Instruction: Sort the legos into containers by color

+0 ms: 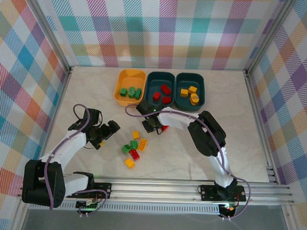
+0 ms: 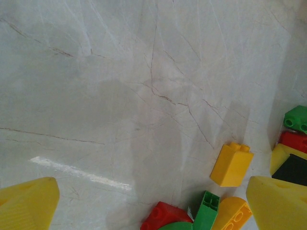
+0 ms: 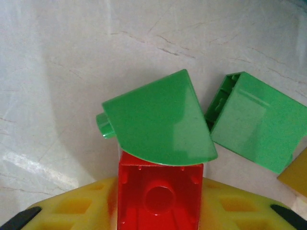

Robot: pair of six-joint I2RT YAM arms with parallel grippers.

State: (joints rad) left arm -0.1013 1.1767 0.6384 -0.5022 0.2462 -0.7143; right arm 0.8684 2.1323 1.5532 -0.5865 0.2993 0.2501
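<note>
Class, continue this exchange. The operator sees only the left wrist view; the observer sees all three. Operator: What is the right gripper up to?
Observer: The right gripper is closing on a red lego.
Operator: Anything crowding it?
Observer: A curved green lego lies just beyond the red one, overlapping its far edge in the right wrist view.
Operator: Where do reds go?
Observer: The middle teal tub already holds three red legos.

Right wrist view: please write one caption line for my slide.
Right gripper closes on a red brick next to a curved green brick and a boxy green brick on the marble table.
</note>
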